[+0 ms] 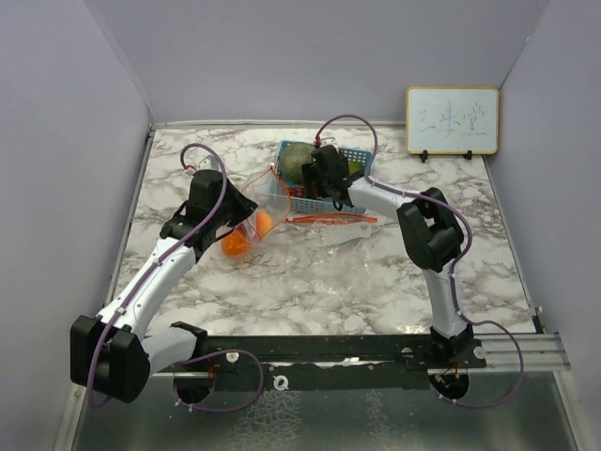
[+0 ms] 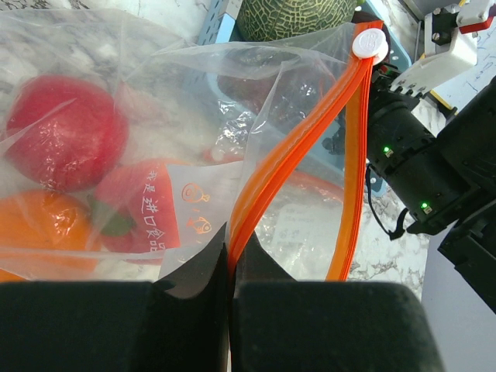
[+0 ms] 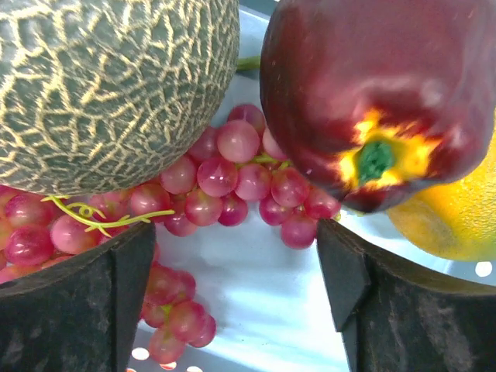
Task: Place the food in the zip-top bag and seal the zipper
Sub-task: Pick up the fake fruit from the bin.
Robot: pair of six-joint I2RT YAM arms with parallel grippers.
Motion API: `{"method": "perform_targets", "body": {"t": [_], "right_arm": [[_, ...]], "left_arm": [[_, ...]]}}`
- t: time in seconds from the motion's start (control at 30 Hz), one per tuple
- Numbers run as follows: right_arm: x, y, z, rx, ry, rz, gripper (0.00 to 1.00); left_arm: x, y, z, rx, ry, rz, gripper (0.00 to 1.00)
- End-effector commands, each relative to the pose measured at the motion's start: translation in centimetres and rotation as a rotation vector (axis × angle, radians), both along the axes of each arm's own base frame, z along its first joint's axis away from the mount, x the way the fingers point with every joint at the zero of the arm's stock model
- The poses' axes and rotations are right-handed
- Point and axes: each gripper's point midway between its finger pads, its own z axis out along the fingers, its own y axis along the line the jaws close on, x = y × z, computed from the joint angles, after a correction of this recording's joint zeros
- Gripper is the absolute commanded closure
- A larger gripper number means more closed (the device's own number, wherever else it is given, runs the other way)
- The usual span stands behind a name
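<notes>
Here, the left claw (image 2: 231, 267) is clamped tight on the orange zipper (image 2: 298, 143) of the clear bag (image 2: 194, 85). A red apple (image 2: 66, 132) and an orange (image 2: 35, 225) sit inside the bag, just beside that claw.

The right claw (image 3: 236, 232) hangs wide open in the blue basket (image 1: 352, 155), holding nothing. Grapes (image 3: 232, 178) lie directly under it. The melon (image 3: 108, 85) crowds one finger and a dark red apple (image 3: 380, 85) the other, so room there is tight. Bare table (image 1: 376, 282) lies near and to the right.

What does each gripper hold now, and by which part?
Left gripper pinches the zip-top bag by its orange zipper strip. Right gripper is open over the grapes, holding nothing.
</notes>
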Motion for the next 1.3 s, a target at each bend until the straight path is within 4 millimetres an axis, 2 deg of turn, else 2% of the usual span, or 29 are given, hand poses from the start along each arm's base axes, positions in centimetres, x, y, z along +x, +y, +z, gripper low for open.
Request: {"method": "perform_targets", "body": {"t": [0.0,0.07,0.1,0.2,0.27,0.33,0.37,0.43,0.53,0.77,1.07,1.17,1.27], "right_arm": [[1.6,-1.1,-2.3,-0.001,-0.041,-0.027,0.33],[1.3,-1.3,-2.7,0.002,-0.035,-0.023,0.57],[1.1,-1.4,-2.6,0.003,-0.037,-0.016,0.66],[0.6,-1.4,-1.2,0.019,-0.055,0.005,0.88],[0.3,-1.2,0.9,0.039,-0.070,0.019,0.97],[0.0,-0.9,4.0,0.073,-0.101,0.046,0.98],[-0.2,-0.6,6.6,0.101,-0.130,0.071,0.98],[-0.9,0.1,10.3,0.149,-0.166,0.123,0.98],[-2.2,0.7,14.3,0.211,-0.190,0.184,0.98],[-5.3,1.5,17.7,0.330,-0.159,0.240,0.98],[-8.7,4.5,29.1,0.520,-0.274,0.494,0.98],[-10.4,5.6,31.5,0.601,-0.274,0.577,0.98],[-11.7,6.7,32.7,0.674,-0.256,0.632,0.98]], "left_arm": [[0.0,0.0,-0.2,0.004,0.001,-0.022,1.00],[0.1,0.1,-0.2,0.006,0.003,-0.021,1.00],[0.2,0.1,-0.2,0.005,0.005,-0.019,1.00],[0.4,0.2,-0.3,0.004,0.006,-0.018,1.00],[0.5,0.1,-0.3,0.004,0.004,-0.019,1.00],[0.7,0.1,-0.2,0.003,0.002,-0.018,1.00],[0.8,0.1,-0.2,0.002,0.000,-0.017,1.00],[0.9,0.0,-0.2,-0.003,-0.003,-0.022,1.00],[1.1,-0.2,-0.1,-0.013,-0.006,-0.027,1.00],[0.9,-0.4,-0.4,-0.032,0.001,-0.028,1.00],[0.9,-0.8,-0.6,-0.045,0.008,-0.038,1.00],[1.0,-1.0,-0.5,-0.053,0.007,-0.044,1.00],[0.9,-1.1,-0.6,-0.060,0.013,-0.047,1.00]]}}
